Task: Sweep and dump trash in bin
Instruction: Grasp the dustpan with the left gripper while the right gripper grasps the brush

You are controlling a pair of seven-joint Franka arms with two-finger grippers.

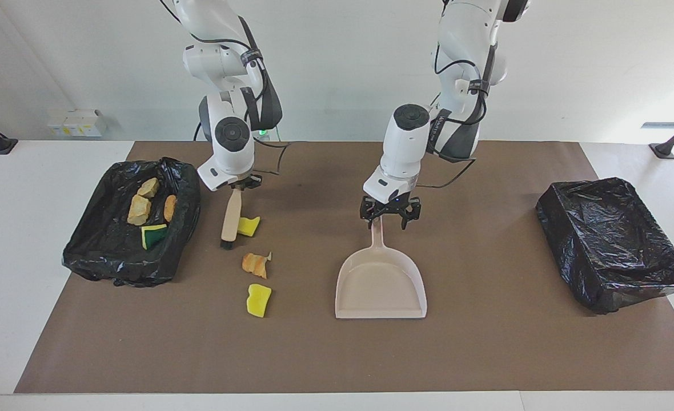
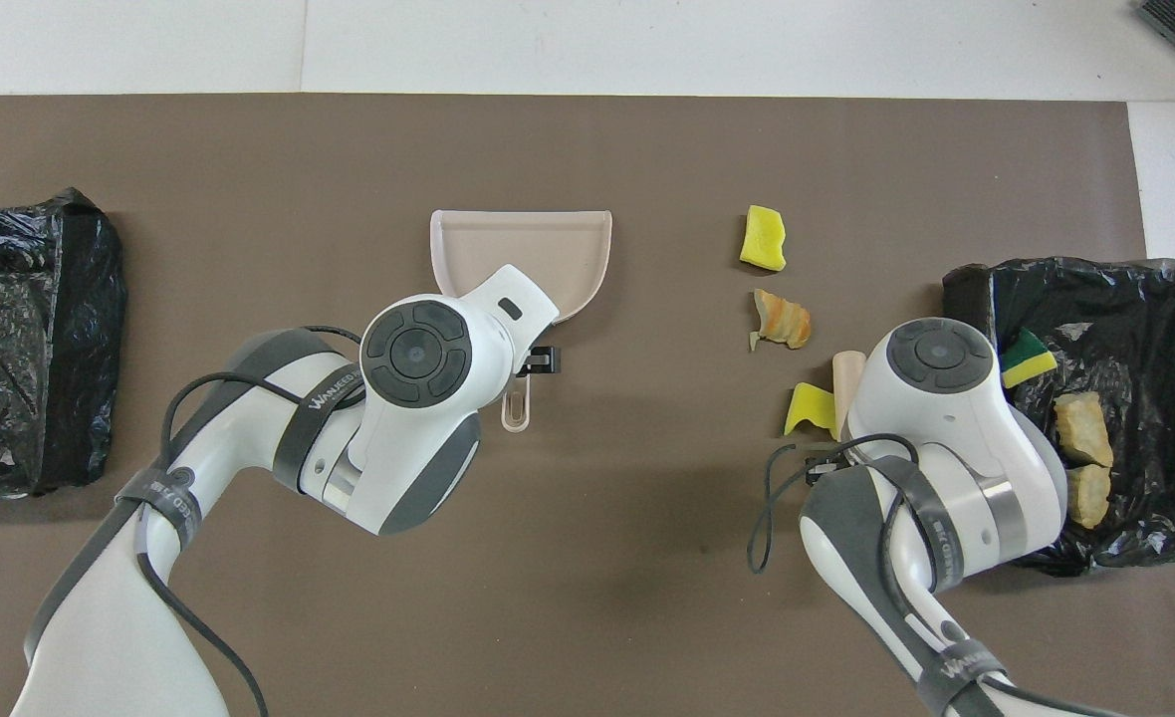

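Facing view, left of centre: right gripper (image 1: 240, 185) clamped shut on brush (image 1: 230, 220), handle slanted low, bristles down on brown mat (image 1: 485, 354). Just beside brush, yellow sponge scrap (image 1: 248, 226); lower in frame, orange scrap (image 1: 256, 264), then another yellow scrap (image 1: 259, 300), all loose on mat. At frame's left, bin (image 1: 94, 251) lined with black bag, holding three tan chunks (image 1: 139, 210) and green-backed sponge (image 1: 153, 235). Centre of frame: left gripper (image 1: 390, 214) over handle of dustpan (image 1: 380, 288), jaws spread wide, not gripping; pan flat on mat. At frame's right, second black-lined bin (image 1: 614, 242). White worktop (image 1: 5, 228) under mat.
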